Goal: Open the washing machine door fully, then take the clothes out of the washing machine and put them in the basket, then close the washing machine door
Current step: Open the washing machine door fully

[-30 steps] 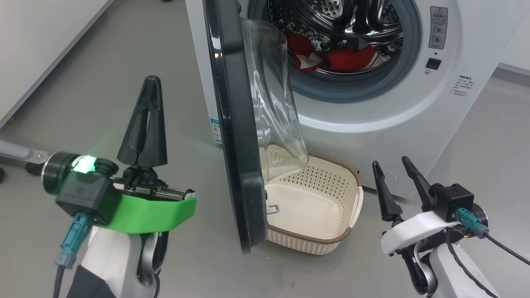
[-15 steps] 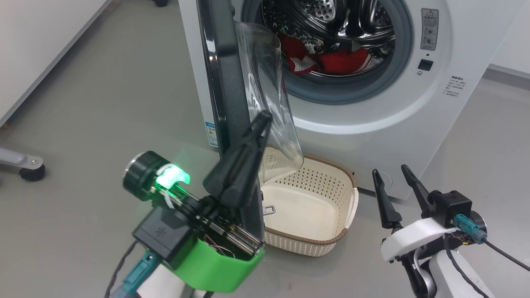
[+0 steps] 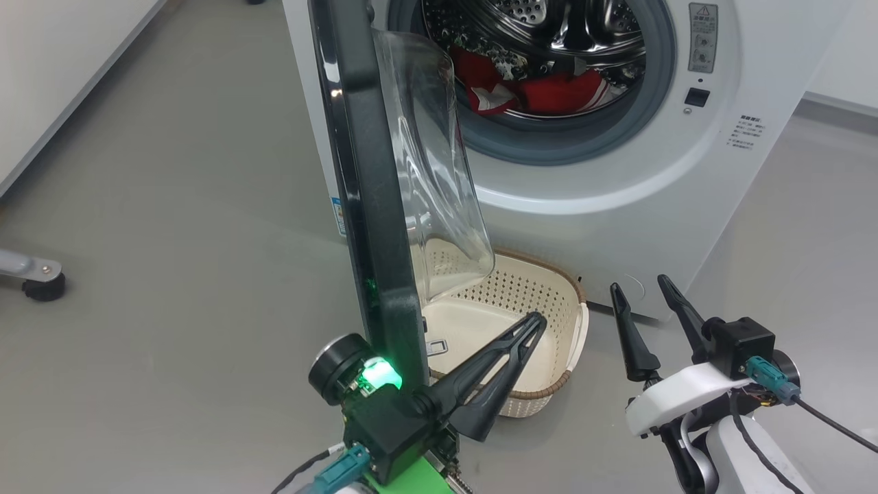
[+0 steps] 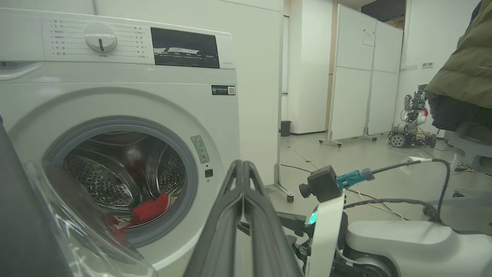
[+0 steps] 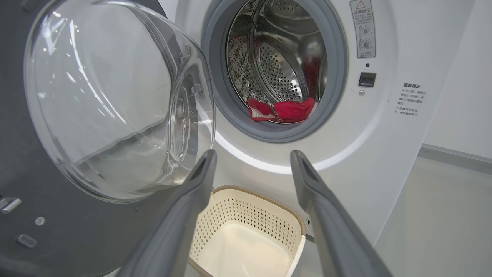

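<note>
Starting at the left of the head view, a black caster (image 3: 42, 286) on a grey leg stands on the grey floor (image 3: 171, 206) at the frame's edge.

The washing machine door (image 3: 374, 226) stands open, edge-on to the head camera and roughly square to the machine's front. Its glass bowl (image 3: 432, 171) bulges to the right. Whether the door is at full swing cannot be told.

The left fingers (image 3: 531, 328) are pressed flat together with nothing between them. They sit low, just right of the door's bottom edge, slanting up and right across the near rim of the basket (image 3: 542, 288). Contact between the wrist body and the door cannot be confirmed.

The basket rests on the floor directly before the washing machine (image 3: 631, 185), below the drum mouth. Its left part is seen through the glass bowl, and its cream bottom shows.

The clothes (image 3: 555, 92), red with white trim, lie at the bottom of the steel drum (image 3: 549, 27), close behind the grey rubber ring.

The right fingers (image 3: 629, 333) are spread wide and hold nothing. They stand to the right of the basket, apart from it, tips pointing toward the machine's lower front. In the right wrist view they frame the basket's far rim.
</note>
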`<state>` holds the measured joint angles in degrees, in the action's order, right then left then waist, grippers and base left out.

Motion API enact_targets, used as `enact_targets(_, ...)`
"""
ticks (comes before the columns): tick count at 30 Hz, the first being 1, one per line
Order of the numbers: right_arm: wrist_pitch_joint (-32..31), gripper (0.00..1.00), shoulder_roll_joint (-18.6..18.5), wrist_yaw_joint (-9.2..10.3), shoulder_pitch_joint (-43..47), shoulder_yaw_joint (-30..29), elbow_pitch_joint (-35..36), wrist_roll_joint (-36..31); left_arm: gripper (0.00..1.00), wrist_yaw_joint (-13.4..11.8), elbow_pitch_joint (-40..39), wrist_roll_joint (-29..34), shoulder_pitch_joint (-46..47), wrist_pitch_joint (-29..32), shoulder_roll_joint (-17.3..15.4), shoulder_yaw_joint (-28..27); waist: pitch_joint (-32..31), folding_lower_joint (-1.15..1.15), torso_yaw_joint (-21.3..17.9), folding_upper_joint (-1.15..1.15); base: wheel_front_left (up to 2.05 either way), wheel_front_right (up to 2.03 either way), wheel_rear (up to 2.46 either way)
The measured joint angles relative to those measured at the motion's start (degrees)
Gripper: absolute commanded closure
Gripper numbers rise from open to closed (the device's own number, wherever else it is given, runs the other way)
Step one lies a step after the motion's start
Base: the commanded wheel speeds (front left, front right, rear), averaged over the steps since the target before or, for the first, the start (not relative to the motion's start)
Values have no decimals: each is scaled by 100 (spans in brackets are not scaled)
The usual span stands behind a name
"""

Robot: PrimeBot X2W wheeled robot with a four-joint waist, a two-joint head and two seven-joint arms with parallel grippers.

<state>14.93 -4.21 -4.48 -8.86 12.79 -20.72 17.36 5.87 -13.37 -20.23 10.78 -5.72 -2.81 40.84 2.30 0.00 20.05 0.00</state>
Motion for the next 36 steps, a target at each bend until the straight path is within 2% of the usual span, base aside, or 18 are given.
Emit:
enact_targets(13, 0, 0, 22, -51, -16, -111, -7, -66, 100, -63, 836, -271, -316, 673, -48, -2, 200, 0, -83, 0, 0, 0, 0)
enact_targets(24, 0, 0, 42, -77, -57, -176, -20, -129, 100, -313, 1140, -244, -317, 699, -145, -349, 262, 0, -56, 0, 0, 0, 0)
enact_targets(36, 0, 0, 49, -107, -112, -261, -42, -191, 100, -456, 1296, -245, -317, 665, -169, -536, 282, 0, -6, 0, 0, 0, 0)
